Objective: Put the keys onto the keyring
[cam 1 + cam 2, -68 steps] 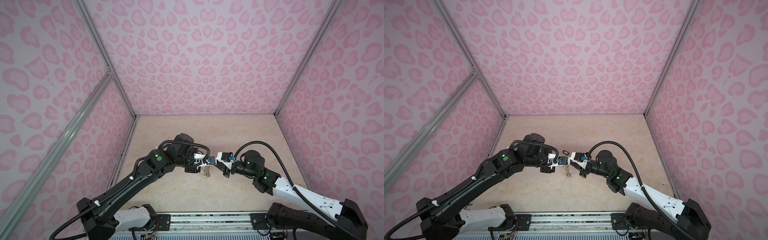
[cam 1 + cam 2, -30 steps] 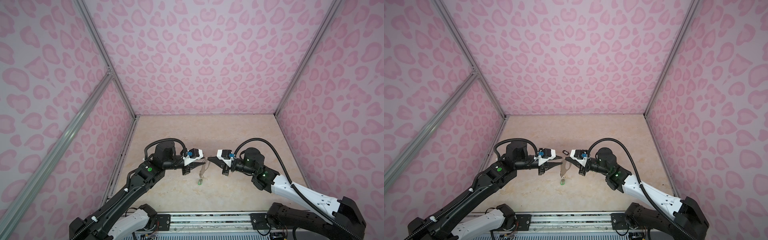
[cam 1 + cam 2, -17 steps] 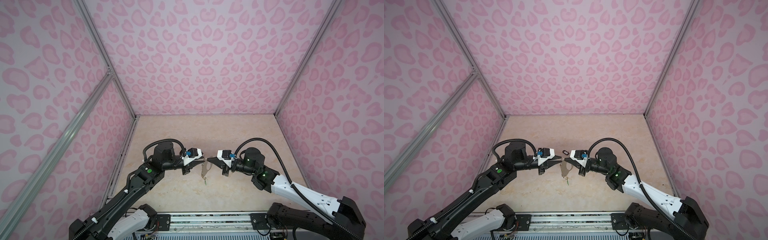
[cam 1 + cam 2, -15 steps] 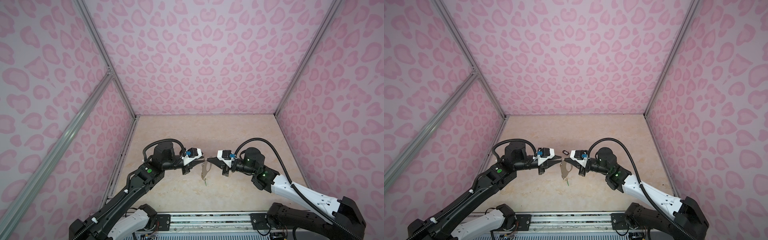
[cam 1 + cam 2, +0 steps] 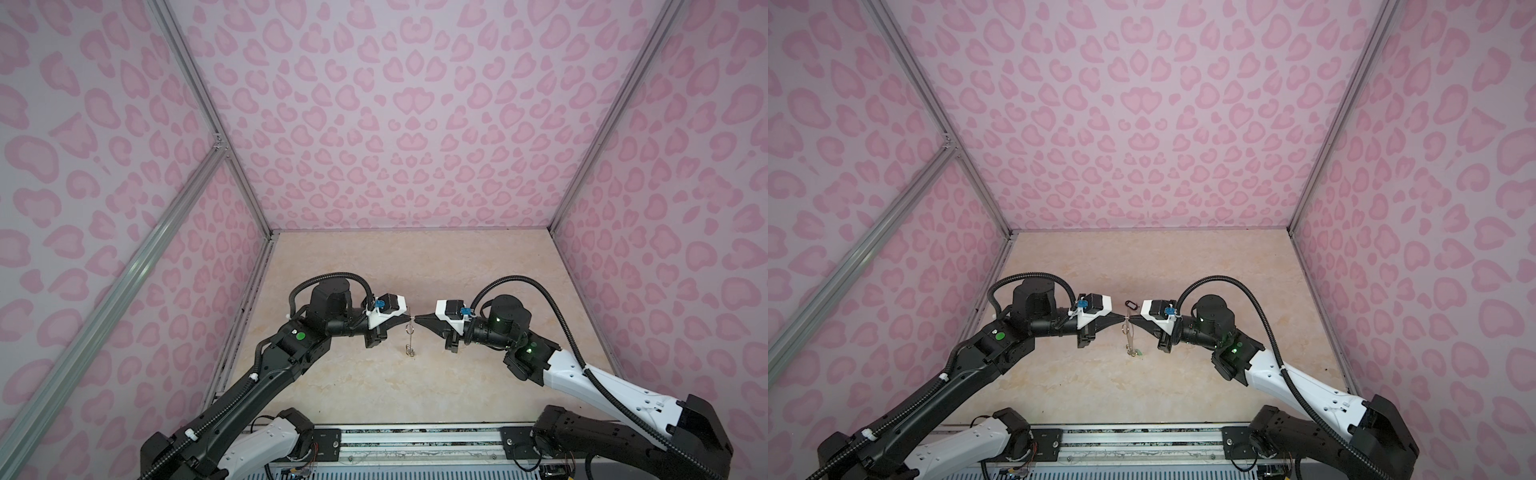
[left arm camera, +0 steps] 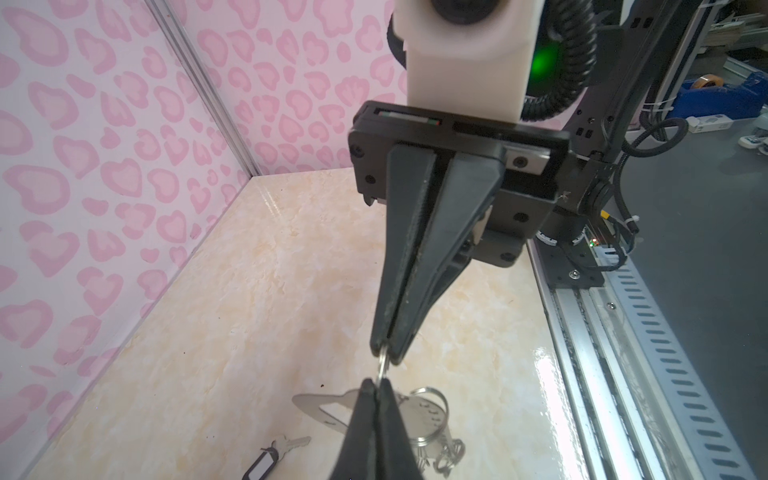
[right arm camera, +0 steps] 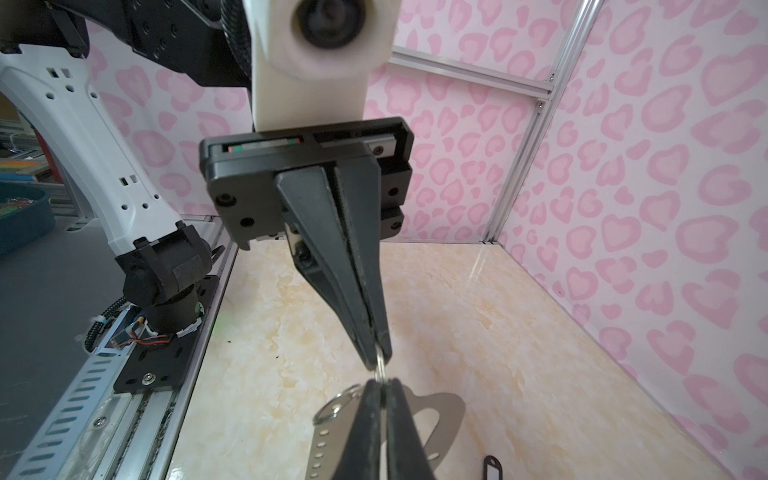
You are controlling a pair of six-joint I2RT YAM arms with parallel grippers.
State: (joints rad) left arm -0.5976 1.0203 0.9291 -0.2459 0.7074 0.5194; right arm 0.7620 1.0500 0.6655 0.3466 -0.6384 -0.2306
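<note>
Left gripper (image 6: 376,384) now clamped on split ring (image 6: 384,366), right gripper (image 7: 380,384) pinching same ring, keyring (image 7: 442,409) dangling beneath, black-tagged key (image 6: 270,459) lying apart

Pink heart-print walls (image 5: 374,124), aluminium frame posts (image 5: 200,104), beige marble-look floor (image 5: 415,266)

The left gripper (image 6: 375,386) pinches a split ring (image 6: 384,365) of the grey keyring (image 6: 320,405), partly hidden behind it; the right gripper (image 6: 387,353) straddles the same ring, tips nearly together. A black-tagged key (image 6: 276,453) lies on the counter (image 6: 249,291) below
</note>
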